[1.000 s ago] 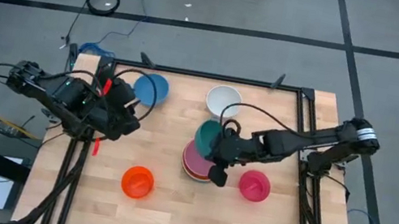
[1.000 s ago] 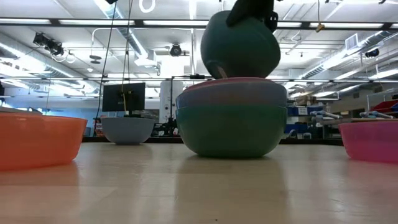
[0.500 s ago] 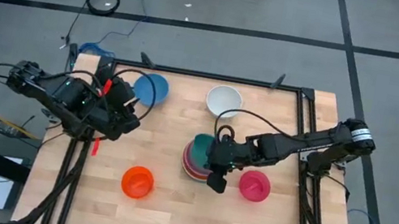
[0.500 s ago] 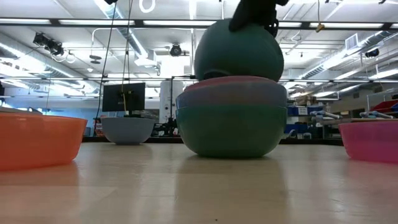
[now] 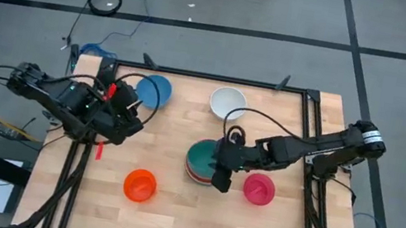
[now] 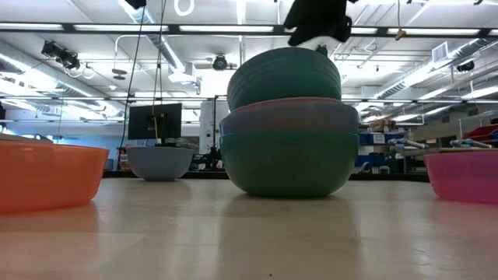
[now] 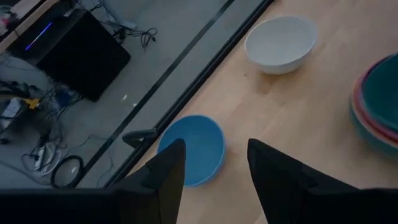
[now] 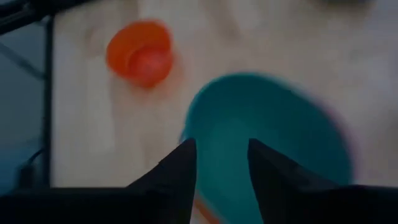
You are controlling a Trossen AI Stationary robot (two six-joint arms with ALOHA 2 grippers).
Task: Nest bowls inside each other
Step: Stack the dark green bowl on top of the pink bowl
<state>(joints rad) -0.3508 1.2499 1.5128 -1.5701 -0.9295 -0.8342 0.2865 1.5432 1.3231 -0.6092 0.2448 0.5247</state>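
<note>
Teal bowl [image 5: 201, 157] sits in the stack of bowls [image 6: 289, 152] with the right gripper [image 5: 221, 166] just above its rim, jaws apart

The right gripper's fingers [image 8: 177, 180] stand apart and hold nothing; the teal bowl lies directly beneath and ahead of them, nested on top of the stack and tilted a little; a magenta bowl [image 5: 258, 188] rests just beside these jaws on the side away from the stack; an orange bowl [image 5: 140, 184] lies well beyond the stack from them; the left gripper [image 5: 128, 122] waits over the table edge [image 5: 61, 158], its jaws apart and empty; a blue bowl [image 7: 193, 148] lies just ahead of those jaws, a white bowl [image 7: 281, 43] farther ahead, both well apart from the stack
</note>
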